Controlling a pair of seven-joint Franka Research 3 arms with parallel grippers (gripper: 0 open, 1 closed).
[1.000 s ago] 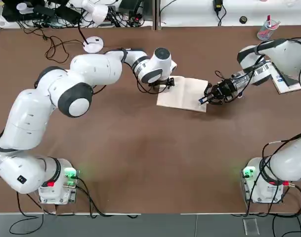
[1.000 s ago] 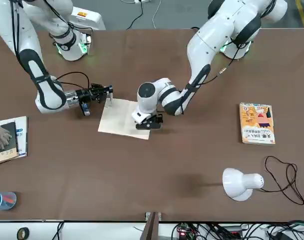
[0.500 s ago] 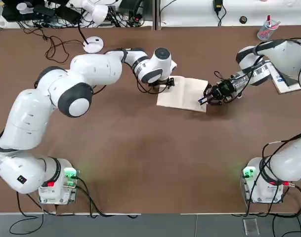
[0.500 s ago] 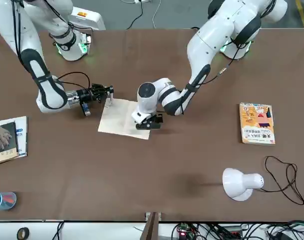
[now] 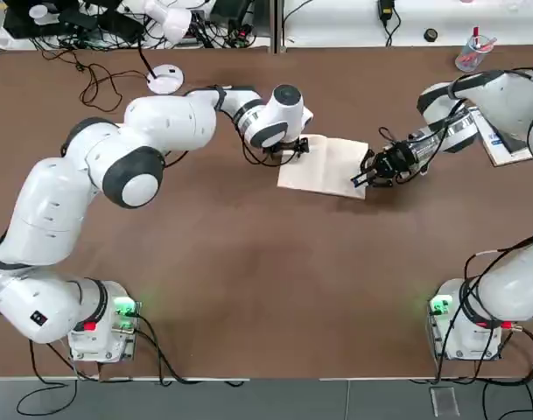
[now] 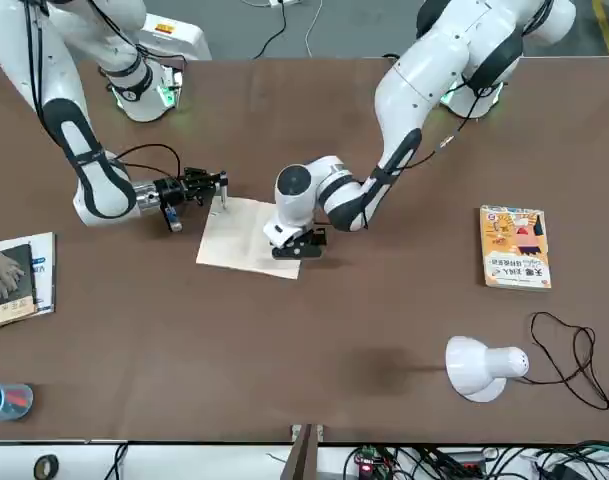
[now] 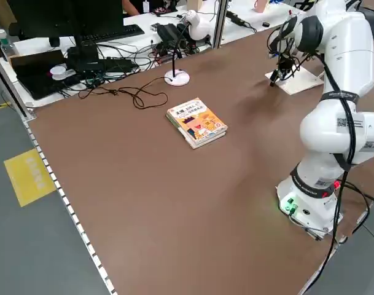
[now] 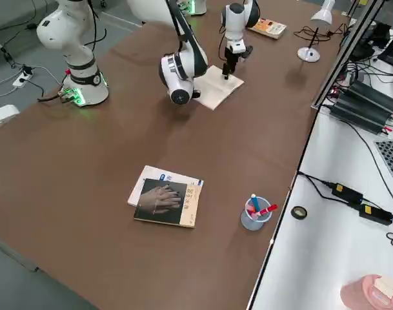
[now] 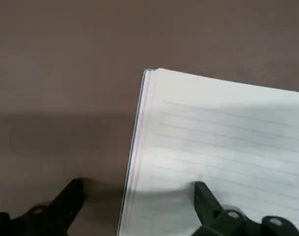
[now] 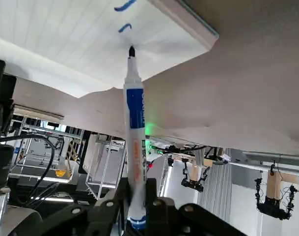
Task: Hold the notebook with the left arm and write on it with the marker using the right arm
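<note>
The cream notebook (image 5: pixel 323 166) lies open on the brown table, its lined page (image 9: pixel 223 142) blank at the left arm's end. My left gripper (image 5: pixel 294 150) is open at the notebook's left edge, with one finger (image 9: pixel 208 204) on the page and the other (image 9: pixel 66 204) on the table. My right gripper (image 5: pixel 368 173) is shut on the marker (image 10: pixel 134 147) at the notebook's opposite corner. The dark tip (image 10: pixel 131 50) meets the page beside two short blue strokes (image 10: pixel 123 28). From the front, the right gripper (image 6: pixel 210 186) is at the notebook's (image 6: pixel 246 236) corner and the left gripper (image 6: pixel 297 245) at its other end.
An orange-yellow illustrated book (image 6: pixel 515 247) lies far out on the left arm's side. A dark-covered book (image 8: pixel 165 201) and a clear cup of pens (image 8: pixel 255 213) sit beyond the right arm. A white lamp (image 6: pixel 484 367) with its cable stands near the far edge.
The right gripper with the marker has crept slightly along the notebook's corner. The left arm and the notebook have stayed put.
</note>
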